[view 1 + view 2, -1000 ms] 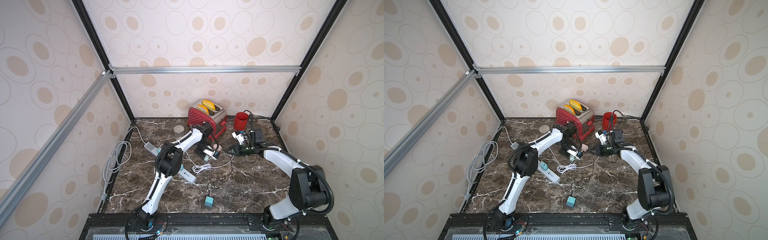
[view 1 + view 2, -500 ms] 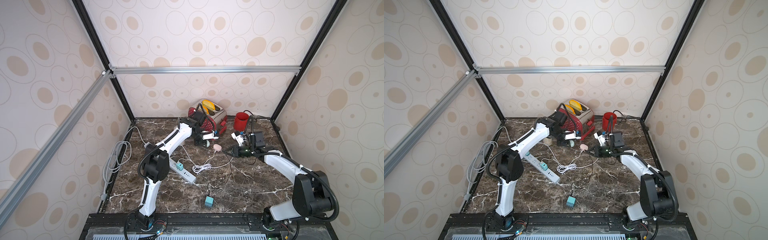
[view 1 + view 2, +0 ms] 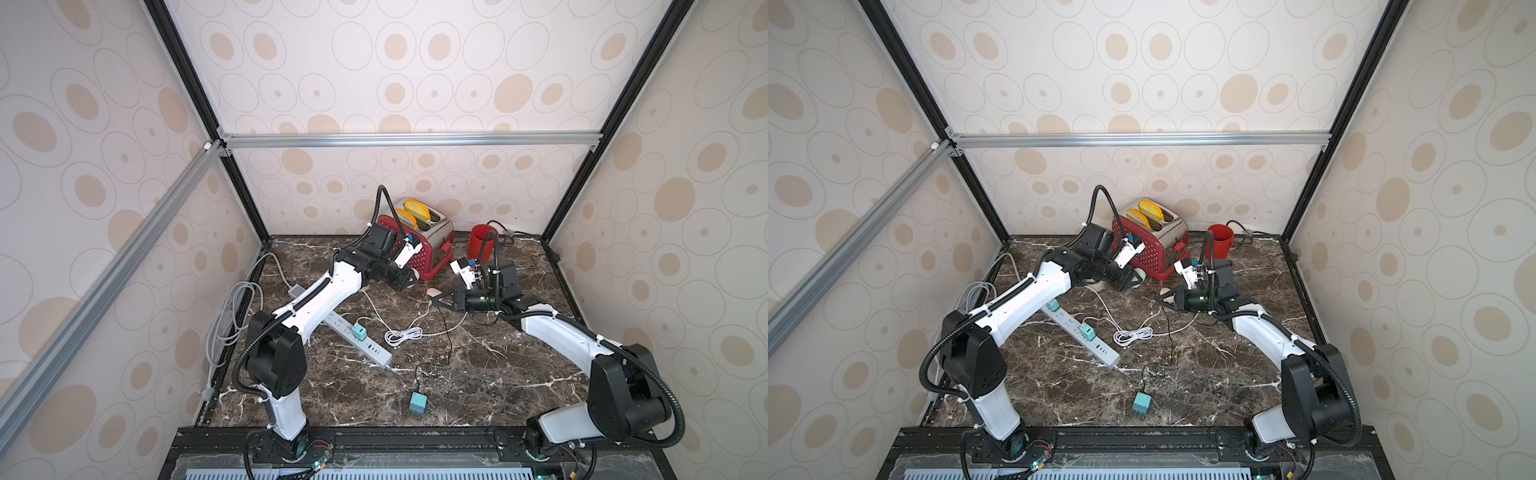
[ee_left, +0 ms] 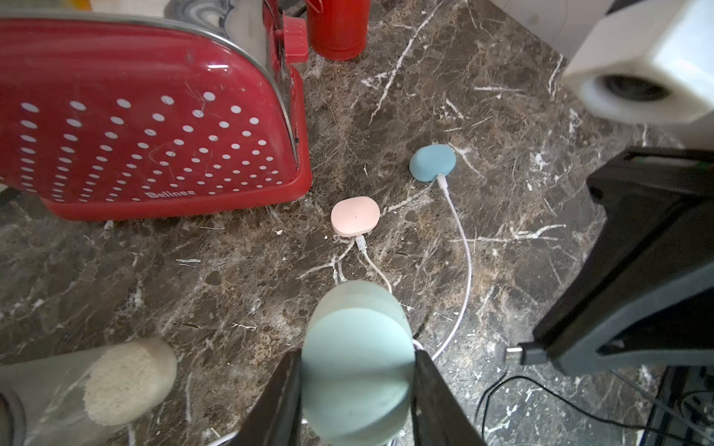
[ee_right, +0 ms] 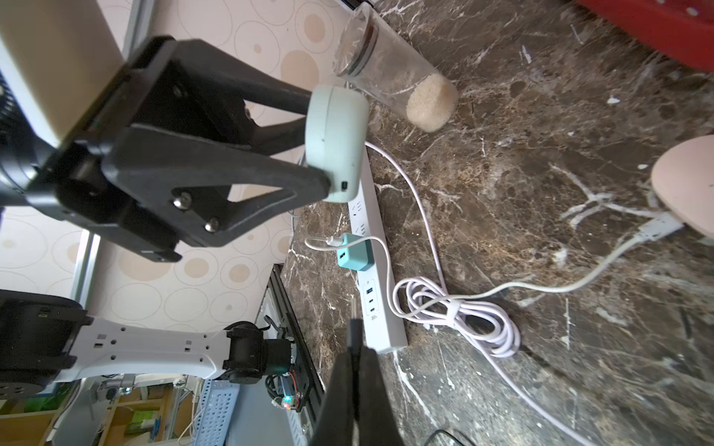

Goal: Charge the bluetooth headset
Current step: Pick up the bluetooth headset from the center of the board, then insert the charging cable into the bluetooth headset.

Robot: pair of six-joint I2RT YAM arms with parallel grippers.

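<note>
Right wrist view: left gripper [image 5: 318, 141] clamps the mint-green headset case [image 5: 340, 123] clear of the table [image 5: 541, 173], just near of the toaster [image 3: 424, 249]. Its charging port [image 5: 345, 185] faces right, toward the right gripper [image 5: 353, 349], which is pinched shut on the black cable plug [image 5: 353, 314]. Plug long axis points left at the port, roughly in line, with a gap between. Judgement: right arm is placed to insert.

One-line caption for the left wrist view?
Mid-task: left tool grips the mint case; pink case and blue case lie cabled; right tool holds a black plug.
</note>
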